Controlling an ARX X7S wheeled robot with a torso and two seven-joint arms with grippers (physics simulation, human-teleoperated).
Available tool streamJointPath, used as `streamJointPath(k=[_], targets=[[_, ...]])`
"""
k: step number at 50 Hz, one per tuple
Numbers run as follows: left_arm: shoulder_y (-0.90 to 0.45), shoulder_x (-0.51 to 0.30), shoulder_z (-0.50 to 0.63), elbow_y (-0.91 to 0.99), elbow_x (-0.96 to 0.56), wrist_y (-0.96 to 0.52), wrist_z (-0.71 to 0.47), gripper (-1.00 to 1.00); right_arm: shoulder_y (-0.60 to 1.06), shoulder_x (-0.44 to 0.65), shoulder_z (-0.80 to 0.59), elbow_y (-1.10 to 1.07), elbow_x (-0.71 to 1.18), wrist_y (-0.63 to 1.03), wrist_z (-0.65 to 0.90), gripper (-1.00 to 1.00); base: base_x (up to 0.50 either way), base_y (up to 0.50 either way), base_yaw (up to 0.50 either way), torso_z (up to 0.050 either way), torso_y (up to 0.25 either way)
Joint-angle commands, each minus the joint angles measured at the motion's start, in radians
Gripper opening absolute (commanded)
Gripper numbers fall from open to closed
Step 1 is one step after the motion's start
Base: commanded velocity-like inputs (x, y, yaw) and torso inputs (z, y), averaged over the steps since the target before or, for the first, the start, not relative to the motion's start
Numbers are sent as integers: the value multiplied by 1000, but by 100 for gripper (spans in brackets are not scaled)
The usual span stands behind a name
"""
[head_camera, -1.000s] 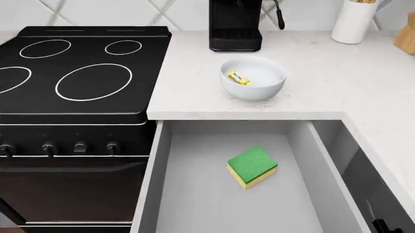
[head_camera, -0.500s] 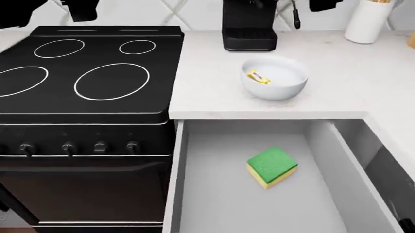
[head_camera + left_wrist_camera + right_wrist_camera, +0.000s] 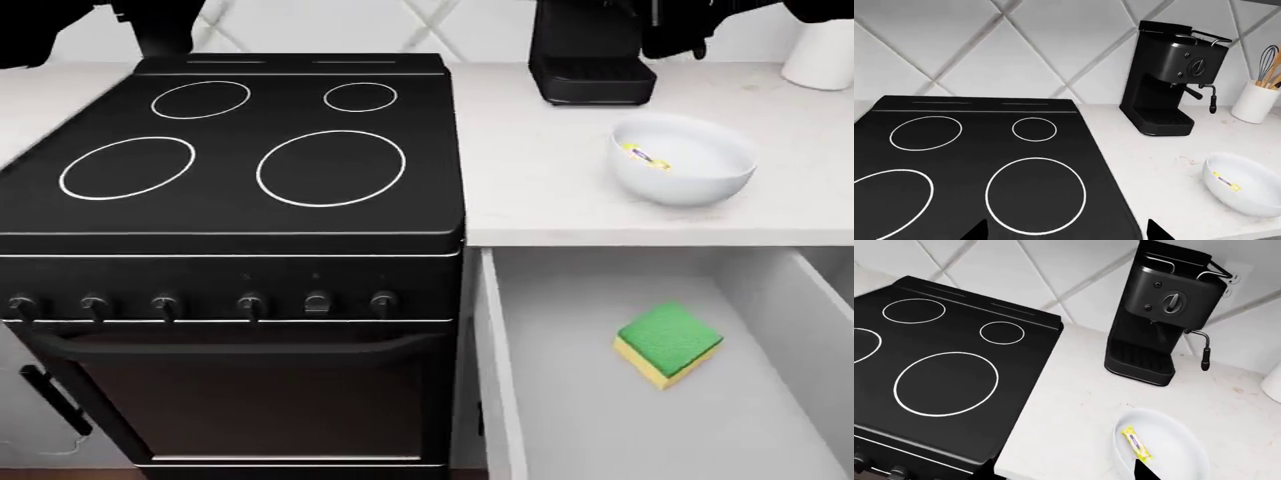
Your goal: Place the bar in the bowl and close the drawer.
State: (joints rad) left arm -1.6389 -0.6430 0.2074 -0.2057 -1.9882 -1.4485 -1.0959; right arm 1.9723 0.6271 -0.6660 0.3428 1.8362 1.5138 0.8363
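Bar: the bar (image 3: 646, 155) is seen lying inside the bowl (image 3: 683, 184), toward its left inner wall, at the upper right of the head frame; in the right wrist view the bar (image 3: 1135, 442) is shown flat on the bowl's (image 3: 1181, 460) white inside.
Bar handling: it is judged light, thin and slick-wrapped; nothing more needs to be taken hold of there.
Bowl contents: only the bar is seen in it.
Drawer: the drawer (image 3: 497, 330) is shown pulled open at the lower right of the head frame, below the table (image 3: 534, 190) edge.
Drawer contents: a green sponge (image 3: 667, 344) with a yellow underside is seen on the grey floor.
Drawer handling: it is judged stiff and fairly heavy, best pushed on its front panel, which lies outside the frame.
Left hand: dark tips (image 3: 981, 231) are barely seen at the frame's bottom edge; apart or together cannot be told.
Right hand: the same applies; nothing is seen held.
Stove: the black stove (image 3: 227, 160) fills the left.
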Motion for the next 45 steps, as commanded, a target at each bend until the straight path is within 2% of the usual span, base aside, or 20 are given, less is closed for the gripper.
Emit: streamJointPath(k=[1,14,23,45], targets=[[12,-8,19,15,-37,20,-9,100,-7,9,-33,-22,66,-21,28,100,0,500,0,0,0],[104,-33,63,41,-137,31,-30,100,-56,21,-97,-21,230,-14,51,100,0,500,0,0,0],[170,-38,88,96,-174,37,-36,100,-113,37,-140,-60,254,-15,51,100,0,500,0,0,0],[189,-59,141,142,-239,65,-52,100,-119,82,-220,-123,356,-42,88,100,0,500,0,0,0]])
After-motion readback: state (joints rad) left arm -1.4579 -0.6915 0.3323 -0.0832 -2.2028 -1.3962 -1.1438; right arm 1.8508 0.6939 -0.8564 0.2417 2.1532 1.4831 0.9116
